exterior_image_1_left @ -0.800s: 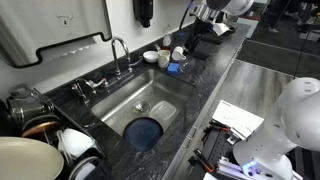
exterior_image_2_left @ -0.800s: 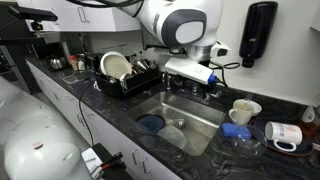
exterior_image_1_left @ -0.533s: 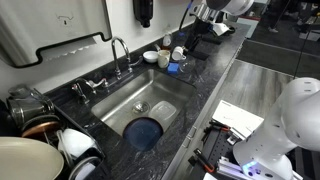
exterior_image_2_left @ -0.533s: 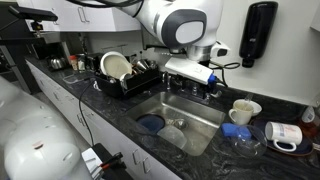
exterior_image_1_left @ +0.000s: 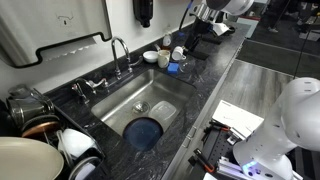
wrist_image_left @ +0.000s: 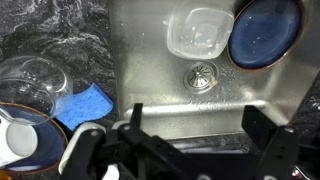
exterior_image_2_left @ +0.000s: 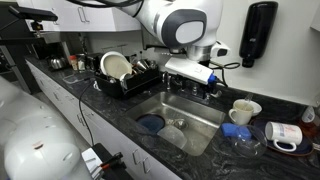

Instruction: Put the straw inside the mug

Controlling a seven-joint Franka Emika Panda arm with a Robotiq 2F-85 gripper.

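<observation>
I cannot make out a straw in any view. A cream mug (exterior_image_2_left: pixel 243 110) stands upright on the dark counter beside the sink, and it also shows in an exterior view (exterior_image_1_left: pixel 150 57). A white mug (exterior_image_2_left: pixel 284 136) lies further along the counter. My gripper (wrist_image_left: pixel 195 128) is open and empty, with both black fingers hanging over the near edge of the steel sink (wrist_image_left: pixel 150 70). In an exterior view the gripper (exterior_image_2_left: pixel 196 76) hovers above the sink, apart from the mugs.
In the sink lie a blue plate (wrist_image_left: pixel 265 30), a clear plastic container (wrist_image_left: pixel 198 32) and the drain (wrist_image_left: pixel 202 74). A blue sponge (wrist_image_left: pixel 84 105) and a glass bowl (wrist_image_left: pixel 30 82) sit on the counter. A dish rack (exterior_image_2_left: pixel 125 75) and the faucet (exterior_image_1_left: pixel 118 50) border the sink.
</observation>
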